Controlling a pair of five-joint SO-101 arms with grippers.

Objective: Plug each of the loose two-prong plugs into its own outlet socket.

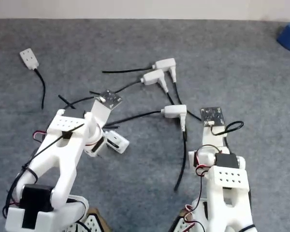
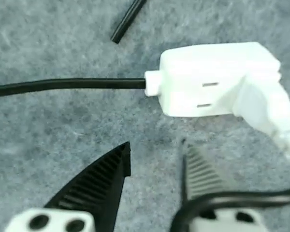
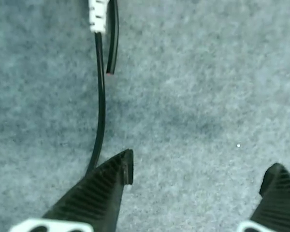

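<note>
White left arm (image 1: 63, 145) and right arm (image 1: 225, 193) showing round holes (image 1: 227, 176), red and black wires (image 1: 199, 163) looping beside the right arm, black ribbed fingers (image 3: 99, 186) tapering to points.

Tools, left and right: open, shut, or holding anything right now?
Left tool: open, empty; the white plastic two-slot outlet block lies just ahead of it, not gripped.
Right tool: wide open, empty, over grey carpet.

White plug (image 2: 268, 108) sits joined to white socket (image 2: 212, 79).
</note>
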